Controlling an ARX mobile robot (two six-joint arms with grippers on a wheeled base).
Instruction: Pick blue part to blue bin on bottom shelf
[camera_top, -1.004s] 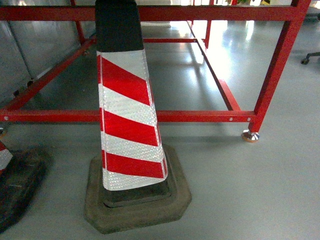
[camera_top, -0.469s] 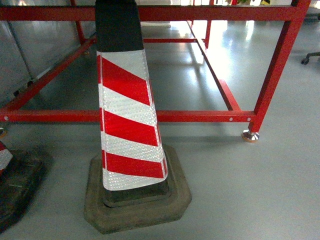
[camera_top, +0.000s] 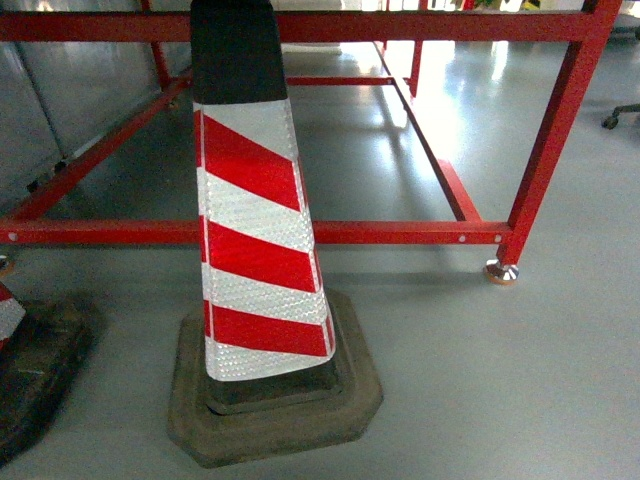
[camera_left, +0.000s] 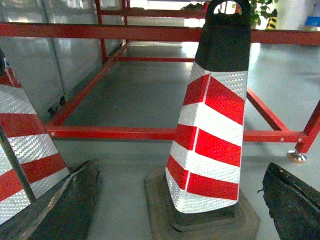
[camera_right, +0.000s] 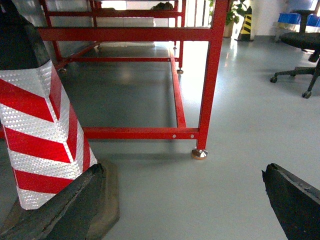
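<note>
Neither the blue part nor the blue bin shows in any view, and no steel rack or bottom shelf is in sight, so which way the part lies from the jaws, how its long axis runs and which arm is nearer cannot be told.

The head camera faces a red-and-white traffic cone (camera_top: 262, 250) standing upright on its dark base on the grey floor (camera_top: 520, 380), with a red steel frame (camera_top: 400, 232) behind it at 12 o'clock.

The left gripper (camera_left: 175, 210) has its dark jaws spread wide, empty, at 7 and 5 o'clock of its view. The right gripper (camera_right: 175, 205) is likewise spread and empty.

My judgement: the base must first find the rack.
</note>
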